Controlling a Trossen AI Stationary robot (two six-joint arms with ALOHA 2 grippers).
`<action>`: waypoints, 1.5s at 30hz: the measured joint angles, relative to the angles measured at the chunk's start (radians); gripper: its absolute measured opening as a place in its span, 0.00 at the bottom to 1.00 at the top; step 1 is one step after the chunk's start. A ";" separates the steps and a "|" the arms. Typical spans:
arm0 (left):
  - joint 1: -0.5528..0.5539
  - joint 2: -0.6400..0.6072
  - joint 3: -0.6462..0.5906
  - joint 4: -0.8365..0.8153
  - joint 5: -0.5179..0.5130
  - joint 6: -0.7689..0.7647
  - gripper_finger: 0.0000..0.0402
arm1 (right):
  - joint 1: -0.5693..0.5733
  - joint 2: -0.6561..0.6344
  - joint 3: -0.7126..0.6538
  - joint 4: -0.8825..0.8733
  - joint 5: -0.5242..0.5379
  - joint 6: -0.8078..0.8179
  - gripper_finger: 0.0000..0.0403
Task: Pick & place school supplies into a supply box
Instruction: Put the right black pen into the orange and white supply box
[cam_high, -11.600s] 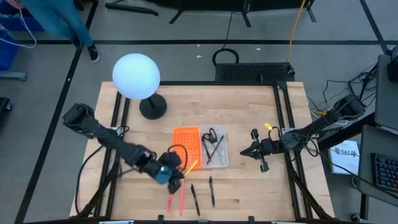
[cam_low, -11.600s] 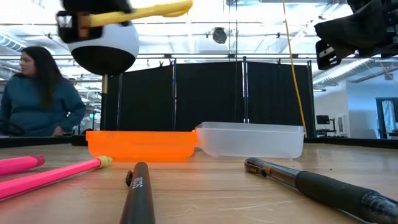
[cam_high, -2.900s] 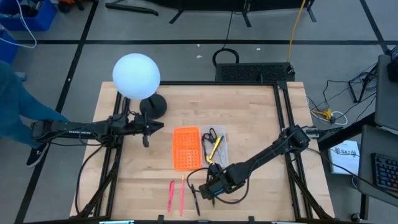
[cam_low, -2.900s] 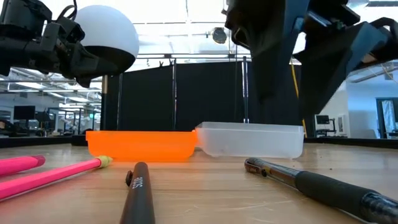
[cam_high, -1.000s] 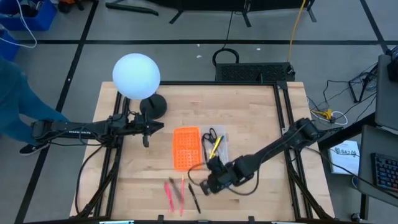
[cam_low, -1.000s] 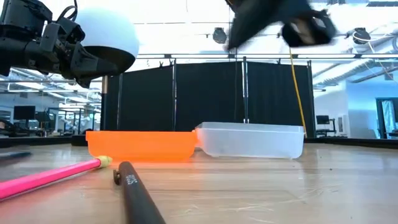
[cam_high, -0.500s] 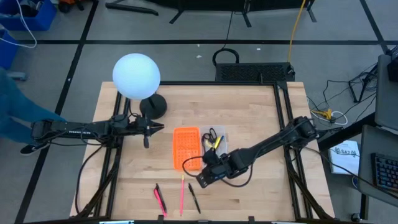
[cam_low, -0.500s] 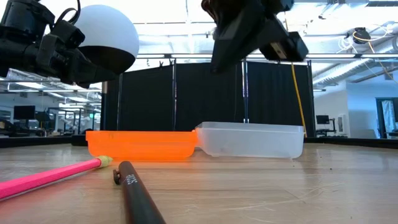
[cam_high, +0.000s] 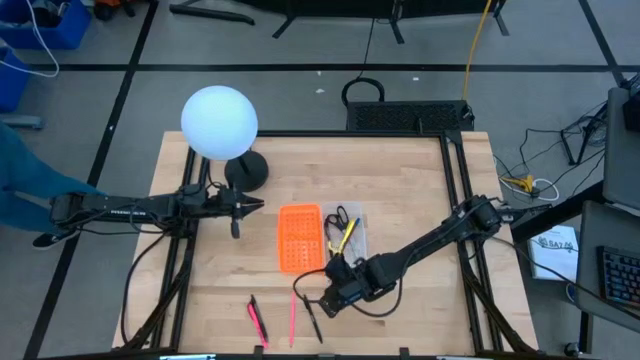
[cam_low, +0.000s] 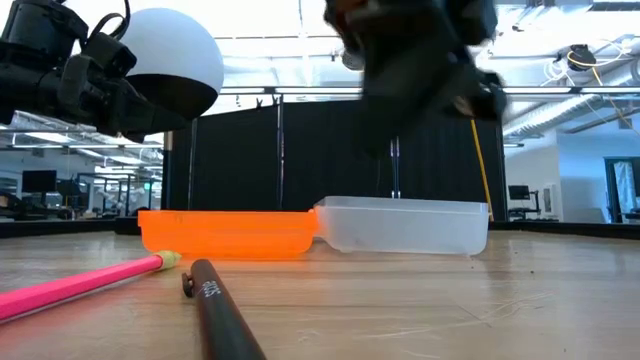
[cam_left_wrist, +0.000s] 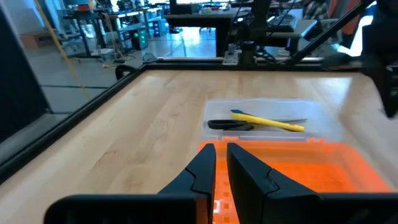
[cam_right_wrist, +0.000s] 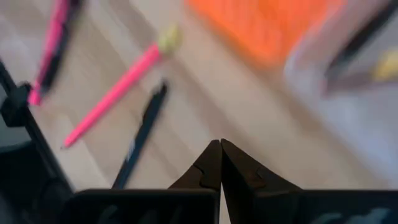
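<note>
High view shows the right gripper (cam_high: 322, 300) pinched shut, holding nothing, above a black pen (cam_high: 312, 319) near the supply box (cam_high: 322, 238)

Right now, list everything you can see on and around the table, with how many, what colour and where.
Supply box: one, an orange perforated half joined to a clear half, mid-table.
Yellow pen: one, in the clear half.
Scissors: one pair, black handles, in the clear half at its far end.
Pink pens: two, on the wood near the front edge; one lies against a black pen.
Second black pen: one, beside the single pink pen.
Globe lamp: one, white on a black base, far left corner.
Table: one, light wood.
Left gripper: dark, fingers close together, waiting left of the box.
Right gripper: dark, shut, empty, above the front pens.
</note>
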 joint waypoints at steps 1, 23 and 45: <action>0.000 0.000 0.000 0.006 0.017 -0.009 0.12 | 0.007 -0.014 0.000 -0.005 0.051 -0.043 0.00; 0.000 0.000 0.000 0.123 0.136 -0.070 0.12 | -0.099 -0.803 -0.822 0.681 0.215 -0.946 0.00; -0.272 0.001 0.000 -0.112 -0.102 -0.541 0.12 | -0.330 -1.321 -1.315 0.877 0.008 -1.033 0.00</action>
